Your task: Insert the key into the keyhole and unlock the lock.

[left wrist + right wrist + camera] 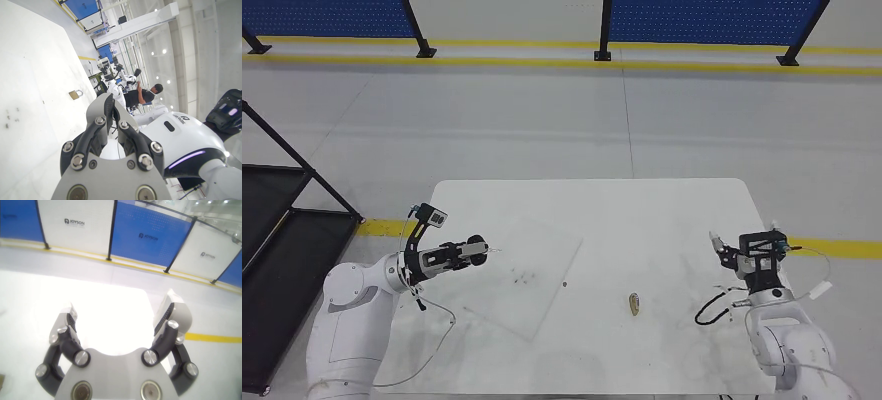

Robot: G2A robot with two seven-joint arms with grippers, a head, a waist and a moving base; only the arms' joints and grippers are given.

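Desk (662,220) holds the lock (634,302) well ahead of the shut left pincer (110,97) (grip contents unclear), lying crosswise, seemingly nearer the empty, wide-open right pincer (122,302).

1. Left arm (432,260): elbow bent, forearm reaching across toward the robot's right, wrist rolled sideways.
2. Left tool (111,106): fingers pressed together.
3. Right arm (769,295): folded close, wrist pointing forward.
4. Right tool (121,308): fingers spread wide apart.

R tool (121,304) spread wide above white desk (34,317); blue & white fence panels (132,234), yellow floor line (213,337) beyond.
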